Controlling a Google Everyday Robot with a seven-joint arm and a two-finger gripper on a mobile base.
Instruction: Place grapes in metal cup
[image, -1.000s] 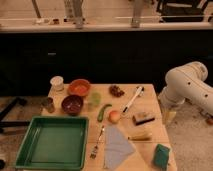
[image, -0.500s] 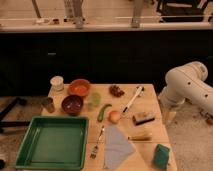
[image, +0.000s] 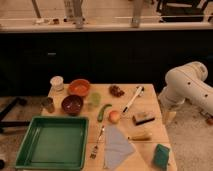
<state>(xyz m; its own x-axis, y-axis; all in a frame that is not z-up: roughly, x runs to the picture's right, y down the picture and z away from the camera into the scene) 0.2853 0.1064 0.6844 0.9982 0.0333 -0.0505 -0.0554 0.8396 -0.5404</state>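
Wooden and pale, the desk (image: 152, 102) carries most things in the camera view. The grapes (image: 116, 90) lie near its back edge, a dark reddish-purple bunch between an orange bowl (image: 79, 87) on the left and a white-handled tool (image: 133, 99) on the right, and nothing touches them. The metal cup (image: 48, 104) stands upright at the far left edge, well apart from the grapes, just beside a dark red bowl (image: 72, 104) and in front of a white lidded container (image: 57, 82). A pale green cup (image: 94, 99) stands between the red bowl and the grapes. Nearer the front lie a green tray (image: 52, 142), a fork (image: 97, 142), a grey-blue napkin (image: 117, 147) and a peach-coloured fruit (image: 114, 116). The white arm (image: 187, 87) bends beyond the desk's right side, and its end effector (image: 169, 116) hangs low just beside that edge — well apart from the grapes and the cup. Whether it is released or clenched cannot be told.
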